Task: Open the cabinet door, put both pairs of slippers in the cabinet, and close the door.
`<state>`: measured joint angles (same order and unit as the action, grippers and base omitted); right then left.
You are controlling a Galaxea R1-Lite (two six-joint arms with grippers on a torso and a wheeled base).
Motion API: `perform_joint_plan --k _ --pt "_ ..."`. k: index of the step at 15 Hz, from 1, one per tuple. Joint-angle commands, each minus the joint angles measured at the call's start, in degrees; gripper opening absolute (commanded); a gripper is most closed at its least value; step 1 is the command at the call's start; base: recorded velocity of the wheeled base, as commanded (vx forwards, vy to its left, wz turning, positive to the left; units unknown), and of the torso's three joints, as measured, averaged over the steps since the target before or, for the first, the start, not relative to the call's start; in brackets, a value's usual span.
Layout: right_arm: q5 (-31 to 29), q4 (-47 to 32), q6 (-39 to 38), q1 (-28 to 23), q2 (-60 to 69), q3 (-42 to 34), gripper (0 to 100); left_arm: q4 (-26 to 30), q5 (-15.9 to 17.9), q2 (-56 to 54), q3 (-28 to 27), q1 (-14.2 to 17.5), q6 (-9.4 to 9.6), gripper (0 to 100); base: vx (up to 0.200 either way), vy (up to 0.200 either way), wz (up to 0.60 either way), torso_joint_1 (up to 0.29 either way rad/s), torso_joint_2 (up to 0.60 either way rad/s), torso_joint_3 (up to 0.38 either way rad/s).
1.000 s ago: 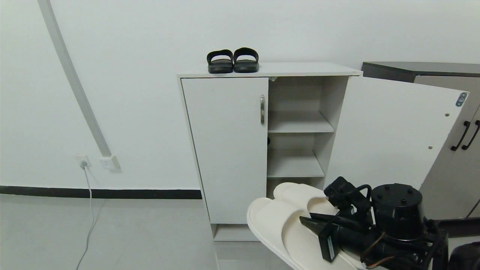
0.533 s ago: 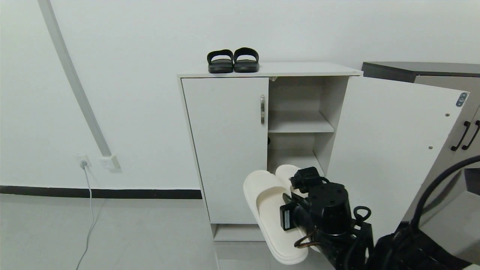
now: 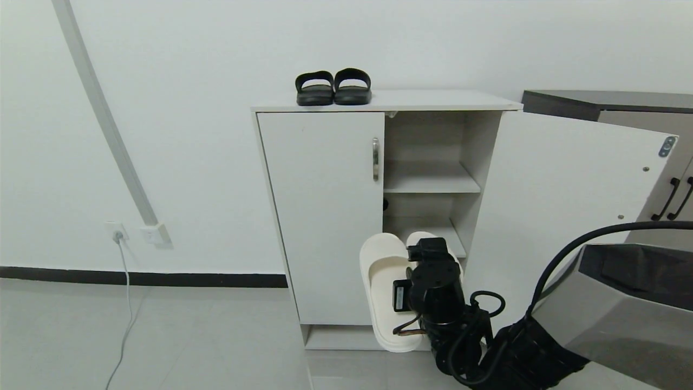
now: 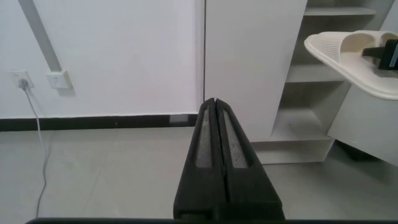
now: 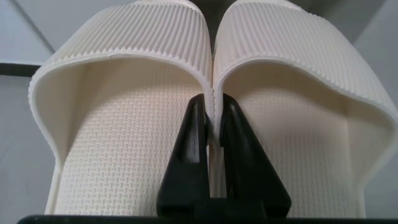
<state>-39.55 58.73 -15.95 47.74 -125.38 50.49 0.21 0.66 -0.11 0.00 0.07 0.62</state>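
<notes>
The left gripper points toward the wall and the closed side of the cabinet. Its two fingers are pressed together with nothing between them. On the wall at the far left there is a socket with a cable going down to the floor. The black slippers stand side by side on the left part of the top of the cabinet. Below them the left door is closed, with a metal handle at its inner edge. The right half is open and shows its shelves. The white slippers are held in the air in front of this opening, toes up near the lower shelf and heels down. I cannot tell if the toes are inside. The right gripper clamps their two inner edges together between its fingers. The right door stands wide open, and a grey cabinet is behind it.
</notes>
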Motion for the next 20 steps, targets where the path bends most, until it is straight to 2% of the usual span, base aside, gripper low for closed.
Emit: perform_joint_plan --k 1,4,20 --pt "0.00 -0.02 0.04 -0.19 -0.39 0.31 0 -0.03 0.04 0.20 -0.09 0.01 -0.01 0 0.000 -0.200 0.00 0.002 0.01 0.002" --pt "0.00 -0.02 0.04 -0.63 -1.36 0.48 0 -0.03 0.04 0.20 -0.09 0.01 -0.09 0 0.000 -0.200 0.00 0.002 0.00 0.004" --pt "0.00 0.33 0.21 -0.89 -6.72 1.80 0 -0.03 0.13 0.20 -0.09 0.01 -0.36 0 0.000 0.000 0.00 0.000 0.00 0.000"
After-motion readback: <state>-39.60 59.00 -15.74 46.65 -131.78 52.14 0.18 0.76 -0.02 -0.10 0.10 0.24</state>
